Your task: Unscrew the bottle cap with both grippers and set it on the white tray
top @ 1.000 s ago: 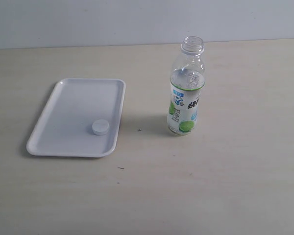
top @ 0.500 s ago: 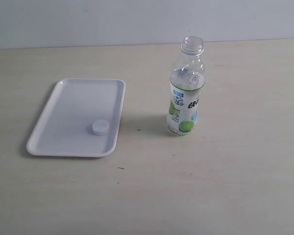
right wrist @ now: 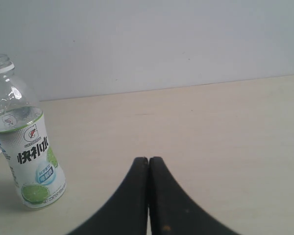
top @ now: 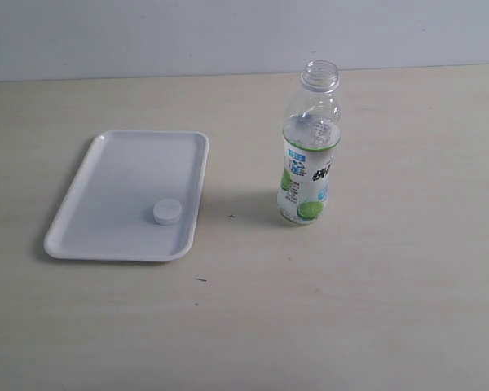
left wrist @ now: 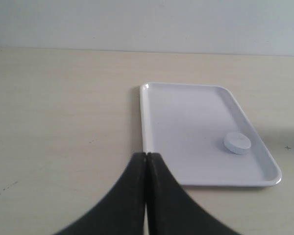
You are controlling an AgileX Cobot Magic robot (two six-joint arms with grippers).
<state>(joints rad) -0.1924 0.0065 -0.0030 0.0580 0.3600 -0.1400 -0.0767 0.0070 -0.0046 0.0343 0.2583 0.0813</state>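
Observation:
The clear bottle (top: 309,151) with its lime label stands upright on the table, its neck bare and uncapped. It also shows in the right wrist view, bottle (right wrist: 27,156). The small white bottle cap (top: 167,211) lies inside the white tray (top: 114,179), near its front right corner; the left wrist view shows the same cap (left wrist: 236,143) on the tray (left wrist: 186,122). No arm appears in the exterior view. My left gripper (left wrist: 146,155) is shut and empty, short of the tray's rim. My right gripper (right wrist: 148,159) is shut and empty, well apart from the bottle.
A pale wooden tabletop (top: 350,309) stretches around both things, with a plain light wall (top: 228,32) behind. A few small dark specks mark the table between tray and bottle.

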